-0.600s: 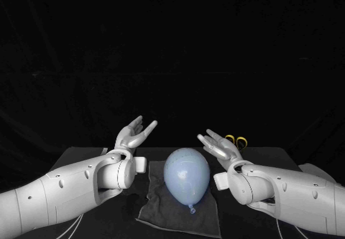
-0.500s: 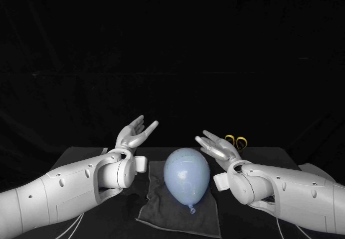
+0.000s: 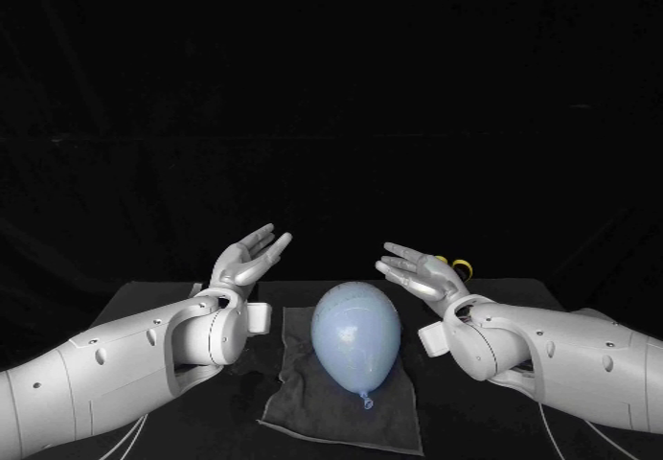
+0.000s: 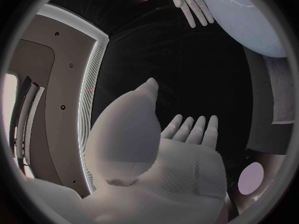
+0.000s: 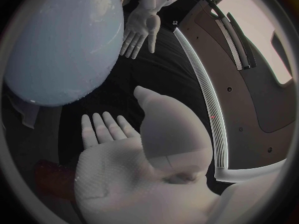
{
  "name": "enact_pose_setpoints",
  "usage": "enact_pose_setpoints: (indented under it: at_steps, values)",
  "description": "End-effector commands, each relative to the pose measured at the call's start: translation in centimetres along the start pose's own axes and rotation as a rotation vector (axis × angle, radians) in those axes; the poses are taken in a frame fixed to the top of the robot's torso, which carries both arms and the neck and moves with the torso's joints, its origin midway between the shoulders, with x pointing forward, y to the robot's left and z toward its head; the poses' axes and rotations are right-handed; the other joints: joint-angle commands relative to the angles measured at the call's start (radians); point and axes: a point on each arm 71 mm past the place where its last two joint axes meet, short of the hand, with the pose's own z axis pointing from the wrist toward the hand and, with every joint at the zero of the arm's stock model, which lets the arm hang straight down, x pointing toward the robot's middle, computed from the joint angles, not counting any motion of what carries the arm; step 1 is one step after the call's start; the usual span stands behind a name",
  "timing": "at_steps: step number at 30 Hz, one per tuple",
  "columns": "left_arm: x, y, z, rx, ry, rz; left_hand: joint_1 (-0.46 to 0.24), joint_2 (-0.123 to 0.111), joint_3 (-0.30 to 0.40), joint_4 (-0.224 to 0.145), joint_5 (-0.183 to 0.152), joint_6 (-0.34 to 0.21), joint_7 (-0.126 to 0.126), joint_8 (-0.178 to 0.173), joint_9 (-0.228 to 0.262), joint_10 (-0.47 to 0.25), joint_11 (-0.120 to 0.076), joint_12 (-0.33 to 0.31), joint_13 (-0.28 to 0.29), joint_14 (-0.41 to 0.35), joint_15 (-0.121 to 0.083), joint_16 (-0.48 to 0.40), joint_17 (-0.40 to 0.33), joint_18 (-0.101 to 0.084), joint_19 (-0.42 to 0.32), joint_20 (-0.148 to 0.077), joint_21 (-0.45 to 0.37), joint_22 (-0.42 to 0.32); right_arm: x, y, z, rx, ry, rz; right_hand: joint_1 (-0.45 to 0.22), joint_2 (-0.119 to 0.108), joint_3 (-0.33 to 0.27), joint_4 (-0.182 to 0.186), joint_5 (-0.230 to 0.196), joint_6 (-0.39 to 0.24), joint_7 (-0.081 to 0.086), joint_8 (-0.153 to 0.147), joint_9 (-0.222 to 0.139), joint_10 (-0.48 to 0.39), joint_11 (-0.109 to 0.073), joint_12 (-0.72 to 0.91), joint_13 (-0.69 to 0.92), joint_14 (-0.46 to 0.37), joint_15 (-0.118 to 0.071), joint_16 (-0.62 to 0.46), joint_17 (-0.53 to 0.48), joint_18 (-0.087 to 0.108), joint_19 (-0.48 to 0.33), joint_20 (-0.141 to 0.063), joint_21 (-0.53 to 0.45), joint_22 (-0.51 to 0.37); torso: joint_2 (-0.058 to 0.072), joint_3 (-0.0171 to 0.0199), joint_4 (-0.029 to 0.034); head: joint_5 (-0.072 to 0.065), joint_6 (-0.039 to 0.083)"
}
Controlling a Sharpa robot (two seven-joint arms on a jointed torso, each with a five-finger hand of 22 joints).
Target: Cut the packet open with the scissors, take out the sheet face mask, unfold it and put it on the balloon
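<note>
Hovering empty on both sides of the pale blue oval rubber balloon [image 3: 356, 333], neither hand touches anything. The balloon lies lengthwise mid-table on a crumpled grey cloth [image 3: 311, 402], knot end at 6 o'clock, on the black table [image 3: 152, 297]; balloon and cloth are in the same spot as 0.6 s ago. The left hand [image 3: 249, 257] sits in the air at 10 o'clock from the balloon, palm turned inward, fingers loosely spread and holding nothing. Versus the earlier frames it has dropped a little and tipped flatter, and the thumb now lies closer to the other fingers instead of forked wide. The right hand [image 3: 419, 271] is at 2 o'clock from the balloon, also bare, fingers fanned apart and pointing toward 10 o'clock. It has risen slightly toward 12 o'clock since the earlier frames and now covers most of the yellow-handled scissors [image 3: 460, 264], which stand handles up just behind it at 2 o'clock; both yellow loops showed before, now just one and a sliver of the other. The left wrist view shows the left hand's [image 4: 181, 149] fingers straight and side by side, with the balloon [image 4: 249, 15] and right hand [image 4: 190, 2] beyond. The right wrist view shows the right hand's [image 5: 124, 149] fingers extended, apart from the balloon [image 5: 62, 45], and the left hand [image 5: 140, 30] past it.
</note>
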Motion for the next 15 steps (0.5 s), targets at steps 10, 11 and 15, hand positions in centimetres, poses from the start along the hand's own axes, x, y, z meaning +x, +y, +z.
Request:
enact_pose_setpoints:
  at_steps: [10,11,15]
  values:
    - [-0.1,-0.3,0.1,0.025,0.035,-0.025,0.019,0.048,0.059,-0.007,-0.014,0.312,0.107,0.107,0.07,0.332,0.042,0.025,0.02,0.355,-0.041,0.09,0.06,0.057,0.373,-0.008,0.154,0.05,-2.0,1.5,-0.5,-0.125,-0.061,-0.156,0.024,-0.025,0.037,-0.064,-0.005,0.258,0.145,0.094,0.061,0.387,-0.012,0.042,0.024,0.343,-0.017,0.083,0.051,0.027,0.149,-0.002,0.076,0.029,0.006,0.0016,0.007,-0.009,0.0]
    - [-0.1,-0.3,0.1,0.024,0.037,-0.026,0.02,0.049,0.061,-0.007,-0.013,0.328,0.108,0.113,0.073,0.36,0.044,0.028,0.021,0.375,-0.042,0.094,0.063,0.063,0.382,-0.007,0.158,0.05,-1.9,1.7,-0.6,-0.135,-0.052,-0.171,0.025,-0.027,0.04,-0.067,-0.007,0.273,0.144,0.099,0.064,0.408,-0.014,0.042,0.024,0.362,-0.019,0.087,0.053,0.03,0.166,-0.002,0.084,0.031,0.007,0.0016,0.0069,-0.012,-0.001]
    - [-0.2,-0.4,-0.2,0.019,0.06,-0.03,0.029,0.047,0.083,-0.011,-0.015,0.454,0.11,0.156,0.1,0.581,0.03,0.052,0.031,0.519,-0.066,0.134,0.086,0.115,0.469,-0.009,0.196,0.055,-2.3,3.0,-0.9,-0.172,-0.017,-0.235,0.052,-0.047,0.07,-0.103,-0.01,0.393,0.13,0.135,0.085,0.53,-0.034,0.049,0.025,0.511,-0.047,0.126,0.072,0.063,0.396,-0.004,0.19,0.073,0.008,0.0019,0.0072,-0.02,-0.008]
